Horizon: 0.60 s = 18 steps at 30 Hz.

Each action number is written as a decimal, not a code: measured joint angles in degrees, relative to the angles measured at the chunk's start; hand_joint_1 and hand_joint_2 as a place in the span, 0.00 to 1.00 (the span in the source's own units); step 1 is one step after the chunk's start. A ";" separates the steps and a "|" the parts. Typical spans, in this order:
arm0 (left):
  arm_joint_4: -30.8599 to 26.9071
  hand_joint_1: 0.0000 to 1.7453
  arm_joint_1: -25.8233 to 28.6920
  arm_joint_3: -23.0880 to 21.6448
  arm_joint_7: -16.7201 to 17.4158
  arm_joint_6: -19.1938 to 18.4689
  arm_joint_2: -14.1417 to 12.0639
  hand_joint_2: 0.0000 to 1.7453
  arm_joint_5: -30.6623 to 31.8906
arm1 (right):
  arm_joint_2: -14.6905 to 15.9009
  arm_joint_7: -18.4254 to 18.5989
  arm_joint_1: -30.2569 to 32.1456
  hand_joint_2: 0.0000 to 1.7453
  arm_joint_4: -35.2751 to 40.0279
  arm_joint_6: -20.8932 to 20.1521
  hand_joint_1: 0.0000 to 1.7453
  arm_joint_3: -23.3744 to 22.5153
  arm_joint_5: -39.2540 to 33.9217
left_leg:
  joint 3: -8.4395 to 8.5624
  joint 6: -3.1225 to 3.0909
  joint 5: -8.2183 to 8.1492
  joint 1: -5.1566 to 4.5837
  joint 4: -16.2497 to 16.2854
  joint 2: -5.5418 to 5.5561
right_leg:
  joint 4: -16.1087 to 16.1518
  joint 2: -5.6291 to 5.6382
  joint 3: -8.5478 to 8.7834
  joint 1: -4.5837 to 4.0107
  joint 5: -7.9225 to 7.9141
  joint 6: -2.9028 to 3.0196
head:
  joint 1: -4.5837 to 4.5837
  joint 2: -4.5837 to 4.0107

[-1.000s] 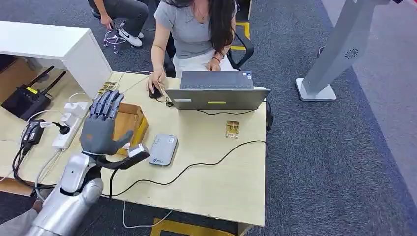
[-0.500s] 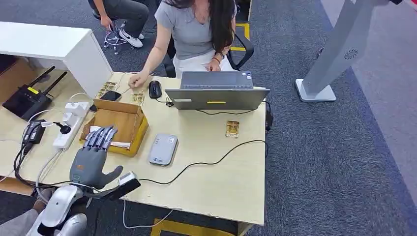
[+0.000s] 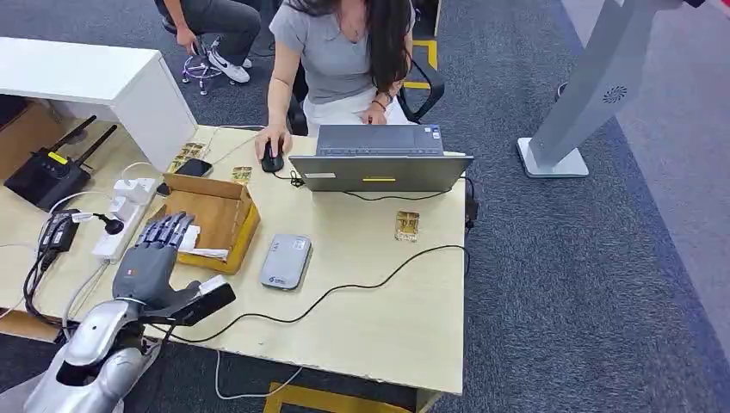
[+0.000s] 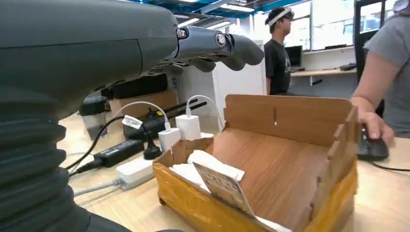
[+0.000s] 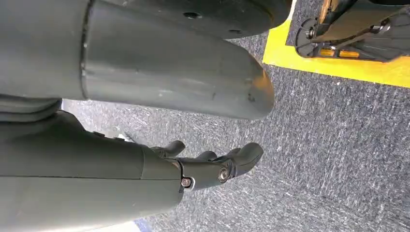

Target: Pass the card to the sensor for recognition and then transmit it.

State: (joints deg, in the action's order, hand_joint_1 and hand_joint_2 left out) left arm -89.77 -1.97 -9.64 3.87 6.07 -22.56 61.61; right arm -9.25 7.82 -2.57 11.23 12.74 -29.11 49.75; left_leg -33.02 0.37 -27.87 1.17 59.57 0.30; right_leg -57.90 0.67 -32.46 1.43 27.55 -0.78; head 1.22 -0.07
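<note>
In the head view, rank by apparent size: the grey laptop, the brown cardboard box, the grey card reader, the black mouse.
Largest to smallest as they look:
1. grey laptop
2. brown cardboard box
3. grey card reader
4. black mouse, partly covered by a person's hand, so its full outline is unclear.

Light wooden table (image 3: 405, 318) bearing a cardboard tray (image 3: 225, 217), grey card reader (image 3: 286, 261), open laptop (image 3: 380, 159), mouse (image 3: 272, 157), phone (image 3: 196, 167), white power strip (image 3: 123, 219), black cable (image 3: 344, 288) and scattered cards (image 3: 406, 225).

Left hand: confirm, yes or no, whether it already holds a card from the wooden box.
No, the left hand hovers open at the wooden box, while the card leans inside it.
</note>
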 joint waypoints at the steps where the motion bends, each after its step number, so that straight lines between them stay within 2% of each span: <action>1: 0.26 0.00 -0.32 0.00 0.22 -0.22 -0.11 1.00 -0.26 | 0.00 0.00 -0.01 0.00 0.00 -0.09 0.00 0.00 0.08 | 0.00 0.00 0.00 0.00 0.00 0.00 | 0.00 0.00 0.00 0.00 0.00 0.00 | 0.00 0.00; 18: 6.29 0.00 -3.06 0.98 3.12 -2.49 -0.87 1.00 -1.31 | 0.00 -0.24 -0.10 0.00 0.00 -1.14 0.00 0.02 2.08 | -0.01 -0.01 0.02 0.00 0.00 0.02 | 0.00 0.00 0.00 0.00 0.00 0.00 | 0.00 0.00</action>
State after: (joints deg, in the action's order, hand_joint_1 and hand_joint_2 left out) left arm -83.47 -5.03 -8.66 6.99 3.58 -23.43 60.30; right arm -9.25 7.58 -2.67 11.23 11.61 -29.09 51.82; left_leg -33.02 0.36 -27.85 1.17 59.57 0.32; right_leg -57.90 0.67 -32.46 1.43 27.55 -0.78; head 1.22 -0.07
